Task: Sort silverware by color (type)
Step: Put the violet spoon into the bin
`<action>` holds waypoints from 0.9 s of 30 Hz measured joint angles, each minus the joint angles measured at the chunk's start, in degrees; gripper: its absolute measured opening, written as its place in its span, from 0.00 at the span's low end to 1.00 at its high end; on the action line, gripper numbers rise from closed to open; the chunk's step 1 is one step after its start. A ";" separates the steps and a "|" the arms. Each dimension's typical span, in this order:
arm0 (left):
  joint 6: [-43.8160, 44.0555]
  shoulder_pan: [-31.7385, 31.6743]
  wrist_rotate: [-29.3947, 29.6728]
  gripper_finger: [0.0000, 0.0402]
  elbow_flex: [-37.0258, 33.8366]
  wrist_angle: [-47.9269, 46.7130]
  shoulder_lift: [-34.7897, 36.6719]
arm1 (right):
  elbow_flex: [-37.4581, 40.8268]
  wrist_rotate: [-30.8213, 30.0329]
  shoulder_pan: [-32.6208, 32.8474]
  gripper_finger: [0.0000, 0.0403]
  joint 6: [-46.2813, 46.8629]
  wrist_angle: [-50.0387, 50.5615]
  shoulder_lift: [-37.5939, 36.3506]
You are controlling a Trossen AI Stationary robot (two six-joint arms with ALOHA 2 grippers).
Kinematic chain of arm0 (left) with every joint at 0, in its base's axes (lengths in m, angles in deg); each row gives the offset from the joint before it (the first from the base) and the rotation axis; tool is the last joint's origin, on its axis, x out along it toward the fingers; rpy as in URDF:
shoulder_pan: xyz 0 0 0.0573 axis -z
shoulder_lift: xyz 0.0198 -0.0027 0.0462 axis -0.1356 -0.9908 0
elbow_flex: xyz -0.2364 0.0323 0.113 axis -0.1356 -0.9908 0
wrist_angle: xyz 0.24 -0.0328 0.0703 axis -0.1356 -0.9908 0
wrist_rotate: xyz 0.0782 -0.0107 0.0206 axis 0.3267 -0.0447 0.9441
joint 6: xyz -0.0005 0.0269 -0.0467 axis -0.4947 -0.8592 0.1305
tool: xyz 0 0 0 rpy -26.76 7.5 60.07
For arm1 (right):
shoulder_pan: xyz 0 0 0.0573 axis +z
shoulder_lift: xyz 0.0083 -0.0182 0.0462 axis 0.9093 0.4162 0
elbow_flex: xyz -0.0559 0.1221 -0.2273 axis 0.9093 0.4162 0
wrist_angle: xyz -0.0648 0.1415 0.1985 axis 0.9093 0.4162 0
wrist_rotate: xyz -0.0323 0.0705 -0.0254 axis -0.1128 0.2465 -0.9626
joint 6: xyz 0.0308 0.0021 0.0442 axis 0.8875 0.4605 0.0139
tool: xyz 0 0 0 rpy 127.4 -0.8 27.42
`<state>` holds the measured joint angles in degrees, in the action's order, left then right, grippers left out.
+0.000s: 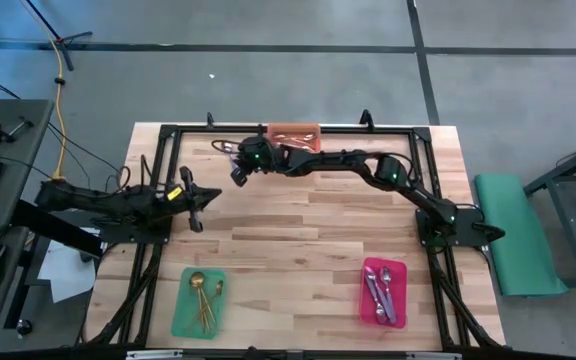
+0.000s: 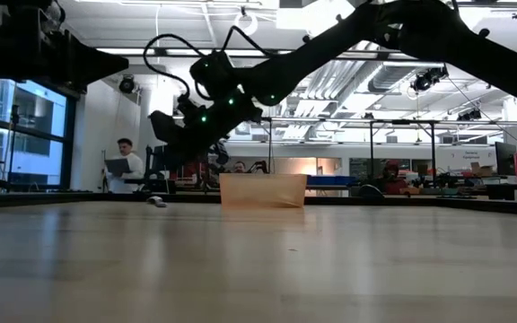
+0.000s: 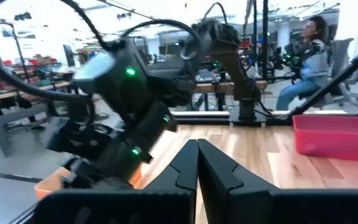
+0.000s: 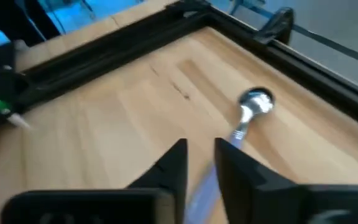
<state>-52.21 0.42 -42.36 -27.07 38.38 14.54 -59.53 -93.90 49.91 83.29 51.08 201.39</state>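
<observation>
Right gripper [image 4: 199,163]: we see its fingers narrowly apart and empty above the purple handle of a spoon [image 4: 251,112] lying on the table [image 1: 308,240] near the orange tray [image 1: 295,134].
Left gripper [image 3: 197,163]: fingers pressed together, idle at the left edge.
Other spoons: in the green tray [image 1: 199,303] and pink tray [image 1: 383,291].
Risk: we judge the thin handle may pivot or slip out in transit, if the grip sits far from the bowl.

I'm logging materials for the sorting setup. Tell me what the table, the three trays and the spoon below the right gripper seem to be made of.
Table: pale wood strips, matte, seams visible.
Green tray, pink tray and orange tray: probably plastic, with flat, solid colour.
Spoon below the right gripper: shiny bowl with bright reflections, likely polished metal. Its handle looks pale purple; material unclear.
</observation>
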 joint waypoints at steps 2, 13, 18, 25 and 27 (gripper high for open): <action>-0.10 -0.02 0.88 0.00 -0.01 -0.35 0.93 | -0.04 0.35 0.12 0.09 0.75 -0.41 0.58; -0.09 -0.02 3.57 0.00 -0.01 -2.49 1.82 | -0.46 -2.98 1.05 0.01 3.35 -1.38 4.17; -0.09 -0.02 3.81 0.00 -0.01 -2.47 1.82 | -3.76 -3.70 1.70 0.00 -0.69 2.35 4.26; -0.07 -0.02 3.84 0.00 -0.01 -2.41 1.82 | -9.86 -3.44 1.67 0.00 -3.30 7.89 4.24; -0.05 -0.02 3.84 0.00 -0.01 -2.41 1.82 | -10.96 -3.89 1.65 0.00 -3.29 9.70 4.18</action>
<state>-52.27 0.39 -38.52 -27.08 35.97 16.36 -70.49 -97.80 51.56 80.01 60.78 205.57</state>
